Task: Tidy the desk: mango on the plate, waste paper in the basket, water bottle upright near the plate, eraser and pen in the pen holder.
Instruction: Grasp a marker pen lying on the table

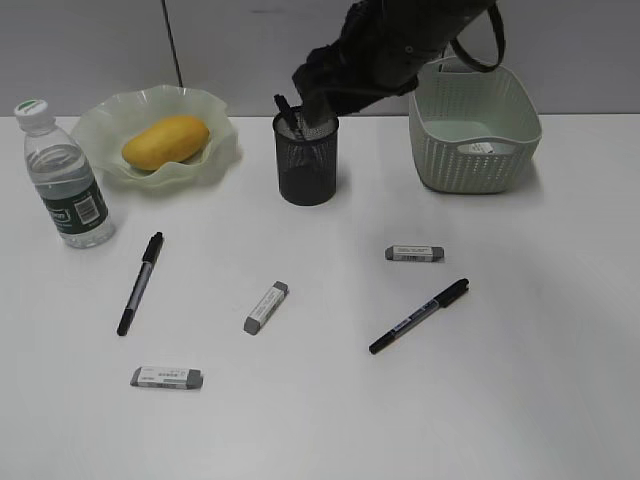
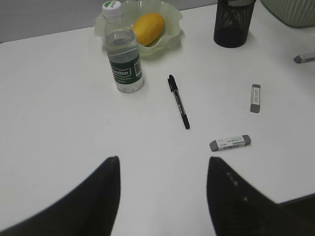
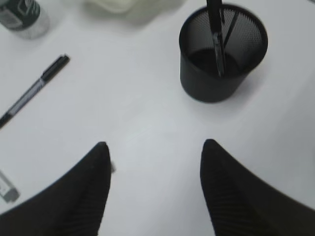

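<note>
The mango (image 1: 165, 141) lies on the wavy green plate (image 1: 215, 160). Left of the plate, the water bottle (image 1: 65, 182) stands upright. One pen (image 1: 287, 113) leans inside the black mesh pen holder (image 1: 307, 165). Just above the holder hangs my right gripper (image 1: 318, 88), which is open and empty in the right wrist view (image 3: 155, 145). A small white paper scrap (image 1: 480, 148) lies in the basket (image 1: 475, 165). On the desk (image 1: 330, 410) lie two pens (image 1: 140, 283) (image 1: 420, 315) and three erasers (image 1: 415, 253) (image 1: 266, 307) (image 1: 167, 377). My left gripper (image 2: 163, 162) hovers open over bare desk.
The right arm's dark sleeve and a cable loop (image 1: 480, 45) hang over the back of the desk between the holder and the basket. A grey wall stands behind the desk.
</note>
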Robot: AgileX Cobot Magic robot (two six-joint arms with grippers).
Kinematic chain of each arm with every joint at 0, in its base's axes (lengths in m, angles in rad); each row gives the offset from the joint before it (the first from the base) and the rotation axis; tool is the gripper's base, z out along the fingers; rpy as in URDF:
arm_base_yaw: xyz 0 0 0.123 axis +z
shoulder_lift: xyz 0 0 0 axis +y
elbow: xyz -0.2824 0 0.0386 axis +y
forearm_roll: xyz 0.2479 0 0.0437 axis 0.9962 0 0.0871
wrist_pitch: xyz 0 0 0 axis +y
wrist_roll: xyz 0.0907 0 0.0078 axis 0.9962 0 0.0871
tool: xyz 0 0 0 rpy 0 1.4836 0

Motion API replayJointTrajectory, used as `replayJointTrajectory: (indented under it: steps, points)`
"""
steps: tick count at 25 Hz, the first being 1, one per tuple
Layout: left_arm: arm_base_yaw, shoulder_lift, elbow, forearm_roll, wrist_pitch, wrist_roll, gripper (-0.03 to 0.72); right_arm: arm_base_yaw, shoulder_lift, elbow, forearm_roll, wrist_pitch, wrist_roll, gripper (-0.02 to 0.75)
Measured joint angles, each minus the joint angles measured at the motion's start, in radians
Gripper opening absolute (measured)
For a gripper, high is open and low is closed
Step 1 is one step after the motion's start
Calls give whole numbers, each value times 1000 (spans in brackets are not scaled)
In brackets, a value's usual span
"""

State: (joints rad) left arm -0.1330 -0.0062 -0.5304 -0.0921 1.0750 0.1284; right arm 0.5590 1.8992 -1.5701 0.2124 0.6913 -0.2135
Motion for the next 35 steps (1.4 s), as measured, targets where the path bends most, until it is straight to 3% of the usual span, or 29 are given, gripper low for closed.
replayJointTrajectory:
  steps: [6,14,19,30,35]
  points:
    - [0,0,0,0,0,0,428,-11,-33,-2,-71,272,37,460]
    - [0,0,0,0,0,0,428,-53,-74,3,-106,482,53,459]
    - [0,0,0,0,0,0,428,-108,-187,104,-118,478,60,459]
    - [0,0,0,0,0,0,428,-276,-556,566,-100,326,84,459]
    - [0,0,0,0,0,0,428,-288,-668,714,-101,291,188,459]
